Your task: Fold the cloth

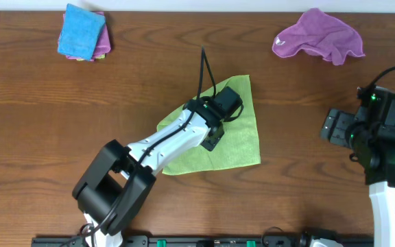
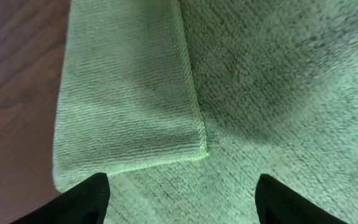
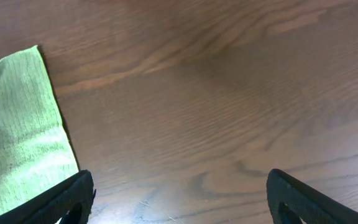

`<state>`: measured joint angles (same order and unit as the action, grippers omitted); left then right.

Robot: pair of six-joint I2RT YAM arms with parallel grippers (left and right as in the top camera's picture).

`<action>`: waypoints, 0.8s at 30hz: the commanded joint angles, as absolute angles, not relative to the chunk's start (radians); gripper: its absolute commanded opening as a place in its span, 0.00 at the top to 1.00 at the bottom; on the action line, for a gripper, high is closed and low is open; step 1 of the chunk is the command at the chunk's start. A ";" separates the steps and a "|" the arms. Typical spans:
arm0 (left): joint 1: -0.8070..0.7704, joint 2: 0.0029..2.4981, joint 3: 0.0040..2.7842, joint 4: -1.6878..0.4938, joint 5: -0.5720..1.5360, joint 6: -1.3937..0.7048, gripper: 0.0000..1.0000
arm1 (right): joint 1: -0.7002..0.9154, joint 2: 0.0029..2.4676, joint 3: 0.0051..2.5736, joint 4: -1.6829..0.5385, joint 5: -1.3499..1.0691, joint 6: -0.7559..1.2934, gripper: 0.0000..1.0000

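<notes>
While the left arm [image 1: 170,140] reaches in from the near left, the left jaws hang over the cloth [image 1: 242,137], spread wide w/ nothing btwn them. Cloth lies about midway on the desk [image 1: 60,123], a bit right of centre, skewed so one corner points far. Left wrist view shows a flap [image 2: 123,93] already turned over onto the main layer, its hemmed corner [image 2: 204,154] lying flat just ahead of the fingertips [image 2: 86,202]. The right jaws are also wide open & empty, over bare wood, w/ the cloth's edge [image 3: 51,118] showing off to one side, not touching.

Prob. step: take the flap's side for the next fold, or tidy it first. To do it well:
- Drop straight down at the hem, one finger each side of the edge.
- Pinch both layers together so the flap doesn't slide off.
- Lift only a little & carry low across.
- Lay hem onto the opposite edge before letting go.

Microfibre will likely cling & drag, so go slow.

Edges: the flap's hem runs straight, and the near right corner [image 1: 258,161] lies flat. Room: bare wood all round. The right arm [image 1: 382,130] stands well apart at the right. The purple cloth [image 1: 319,36] far right & the blue cloth [image 1: 81,31] far left are both well apart from any fold path.
</notes>
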<state>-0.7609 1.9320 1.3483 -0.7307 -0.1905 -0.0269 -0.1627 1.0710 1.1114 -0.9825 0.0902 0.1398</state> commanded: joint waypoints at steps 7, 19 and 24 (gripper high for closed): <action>-0.757 1.986 1.342 -0.720 -0.221 -0.023 0.34 | -0.171 1.064 1.111 -0.985 0.078 0.133 0.12; -0.748 1.988 1.342 -0.670 -0.221 -0.022 0.40 | -0.171 1.064 1.111 -0.986 0.073 0.133 0.14; -0.736 1.991 1.342 -0.649 -0.251 -0.021 0.42 | -0.171 1.064 1.111 -0.986 0.070 0.133 0.15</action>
<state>-0.7464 1.9793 1.3479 -0.6525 -0.2134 -0.0254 -0.1627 1.0710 1.1114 -0.9829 0.0776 0.1398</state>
